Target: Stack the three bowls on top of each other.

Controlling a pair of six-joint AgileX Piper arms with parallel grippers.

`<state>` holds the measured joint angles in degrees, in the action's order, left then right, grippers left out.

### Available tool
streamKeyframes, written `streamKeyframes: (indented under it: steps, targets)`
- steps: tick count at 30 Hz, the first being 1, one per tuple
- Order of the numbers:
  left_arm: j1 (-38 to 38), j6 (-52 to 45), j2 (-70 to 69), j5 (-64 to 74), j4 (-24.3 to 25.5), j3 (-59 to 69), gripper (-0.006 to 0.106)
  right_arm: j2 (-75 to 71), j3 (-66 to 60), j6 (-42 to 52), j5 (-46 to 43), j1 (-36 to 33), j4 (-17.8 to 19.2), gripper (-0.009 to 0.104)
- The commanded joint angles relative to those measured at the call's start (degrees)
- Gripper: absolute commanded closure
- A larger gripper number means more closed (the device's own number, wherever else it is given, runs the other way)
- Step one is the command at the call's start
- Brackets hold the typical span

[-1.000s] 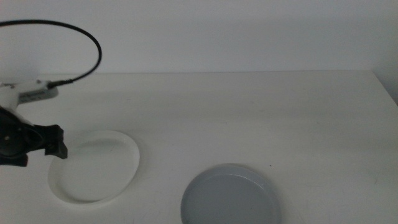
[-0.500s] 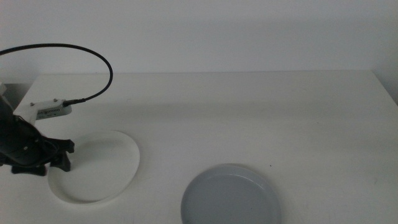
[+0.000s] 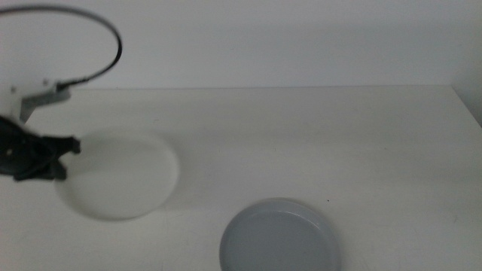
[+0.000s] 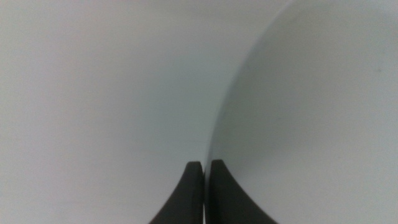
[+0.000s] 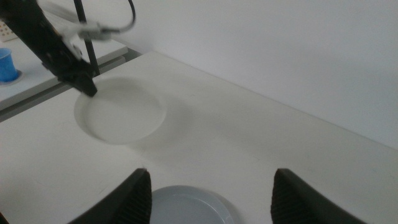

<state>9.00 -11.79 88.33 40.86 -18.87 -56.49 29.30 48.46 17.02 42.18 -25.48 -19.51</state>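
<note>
My left gripper (image 3: 63, 158) is at the table's left, shut on the left rim of the white bowl (image 3: 120, 177), which hangs a little above the table and casts a soft shadow. In the left wrist view the jaws (image 4: 205, 165) pinch the bowl's edge (image 4: 311, 112). The grey bowl (image 3: 279, 238) sits at the table's front middle. The right wrist view shows the white bowl (image 5: 121, 115), the left gripper (image 5: 86, 86) and the grey bowl (image 5: 186, 206). My right gripper (image 5: 209, 175) is open and empty, high above the front of the table. The mint green bowl is out of view.
A black cable (image 3: 113, 45) loops over the left arm. The table's right edge (image 3: 468, 105) is far from the bowls. A blue cup (image 5: 6, 65) stands on a side surface beyond the table.
My left gripper has lifted the white bowl by its rim off the table. The bowl is now higher and slightly further right. The grey bowl has not moved.
</note>
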Motion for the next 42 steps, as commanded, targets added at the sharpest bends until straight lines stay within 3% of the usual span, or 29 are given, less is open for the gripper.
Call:
streamKeyframes:
  steps: [1,6,13,22,29,32,37,39,42]
  targets:
    - [-4.03,1.01,-7.11,1.61,-3.34,-1.24,0.101,0.52,1.62,0.71,-4.16,-0.20,-0.45,0.046]
    - [-17.58,5.31,-12.40,2.73,-4.01,-1.24,0.101,0.52,1.62,0.71,-4.16,-0.20,-0.45,0.046]
    - [-34.61,9.60,-8.62,-2.73,-3.73,-1.24,0.101,0.52,1.62,0.71,-4.16,-0.20,-0.45,0.046]
    - [-44.09,10.63,2.15,-12.15,-3.94,-1.24,0.101,0.52,1.62,0.71,-4.16,-0.20,-0.45,0.046]
    - [-44.66,10.63,6.02,-12.99,-3.30,-1.24,0.096,0.52,1.62,0.71,-4.16,-0.20,-0.45,0.046]
    - [-44.38,10.63,5.27,-12.78,-1.85,-1.24,0.078,0.52,1.62,0.71,-4.16,-0.20,-0.45,0.046]
    - [-44.26,10.50,1.94,-11.42,3.72,-1.24,0.029,0.52,1.62,0.71,-4.16,-0.20,-0.45,0.046]
    - [-43.75,10.50,-0.25,-11.36,6.52,-1.28,0.015,0.52,1.62,0.71,-4.16,-0.20,-0.45,0.046]
    - [-41.56,10.65,-4.75,-11.38,7.80,-1.30,0.007,0.52,1.62,0.71,-4.16,-0.20,-0.45,0.046]
